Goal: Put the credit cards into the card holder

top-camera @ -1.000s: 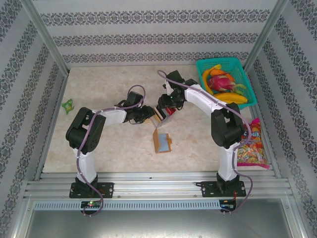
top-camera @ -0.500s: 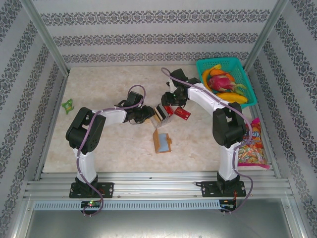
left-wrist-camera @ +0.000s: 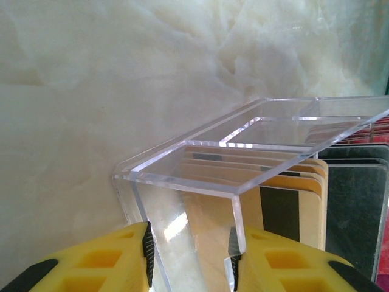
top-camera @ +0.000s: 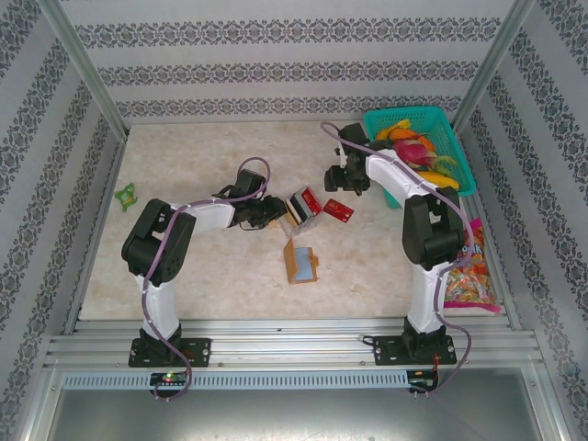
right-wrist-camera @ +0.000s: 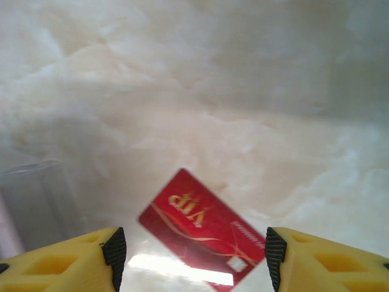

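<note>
Box (left-wrist-camera: 243,152): clear, tilted, clamped in your left gripper (left-wrist-camera: 189,252).
Cards (left-wrist-camera: 285,188): tan and black ones stand inside the box.
Red card (right-wrist-camera: 203,234): flat on the table (right-wrist-camera: 182,79), just right of the box.
Right gripper (right-wrist-camera: 191,252): jaws wide apart, hanging over the red card.
Brown case: on the table, nearer your arm bases than the box, apart from both grippers.

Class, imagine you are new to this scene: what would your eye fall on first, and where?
A red card lies alone on the pale table, below the open right gripper. The left gripper clamps a clear box holding tan and black cards. A teal basket of bright fruit sits in the far right corner.
</note>
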